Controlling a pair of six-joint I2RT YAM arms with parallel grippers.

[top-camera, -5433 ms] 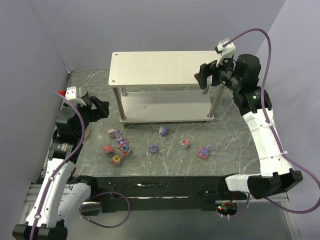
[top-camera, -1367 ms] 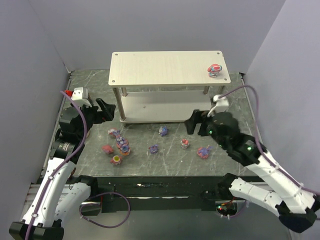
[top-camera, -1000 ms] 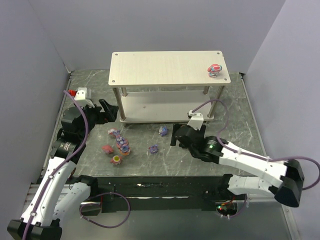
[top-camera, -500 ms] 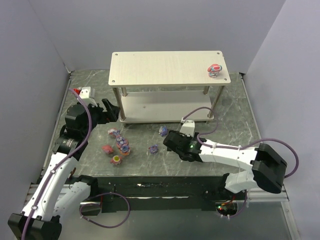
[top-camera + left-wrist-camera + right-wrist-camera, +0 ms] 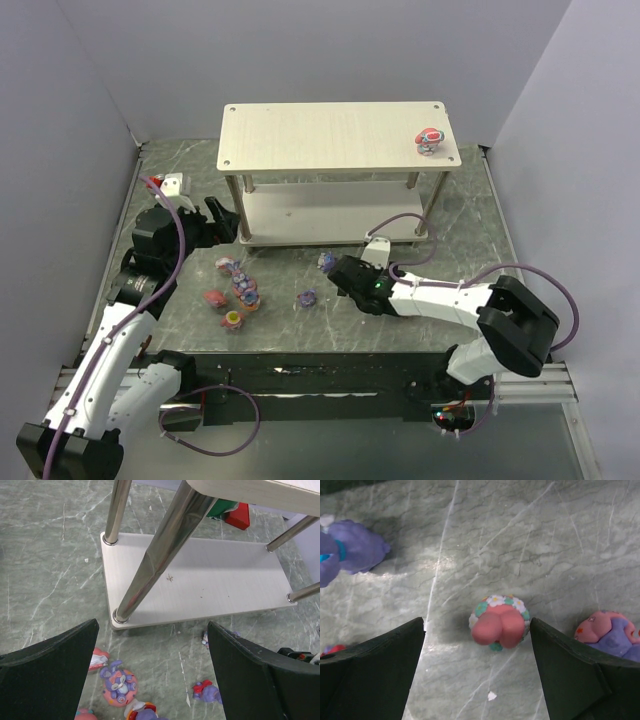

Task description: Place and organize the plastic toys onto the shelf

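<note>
The shelf (image 5: 330, 135) stands at the back, and one red-hooded toy (image 5: 430, 140) sits on its top board at the right. Several plastic toys (image 5: 240, 290) lie on the table in front of the shelf, with a purple one (image 5: 307, 297) apart. My right gripper (image 5: 338, 274) is low over the table, open. In the right wrist view its jaws stand on either side of a pink toy with a flower ring (image 5: 500, 622) without touching it. My left gripper (image 5: 218, 220) hangs open by the shelf's left leg (image 5: 160, 545), above a pink-purple toy (image 5: 117, 687).
The shelf's lower board (image 5: 200, 580) is bare. A purple toy (image 5: 350, 550) lies to the left of my right gripper and a pink-purple one (image 5: 610, 635) to its right. Grey walls close in the left and right sides of the table (image 5: 460, 230).
My right arm has swung from the shelf's right end down and left across the table until its gripper is low over the toys. The left gripper has edged slightly towards the shelf.
</note>
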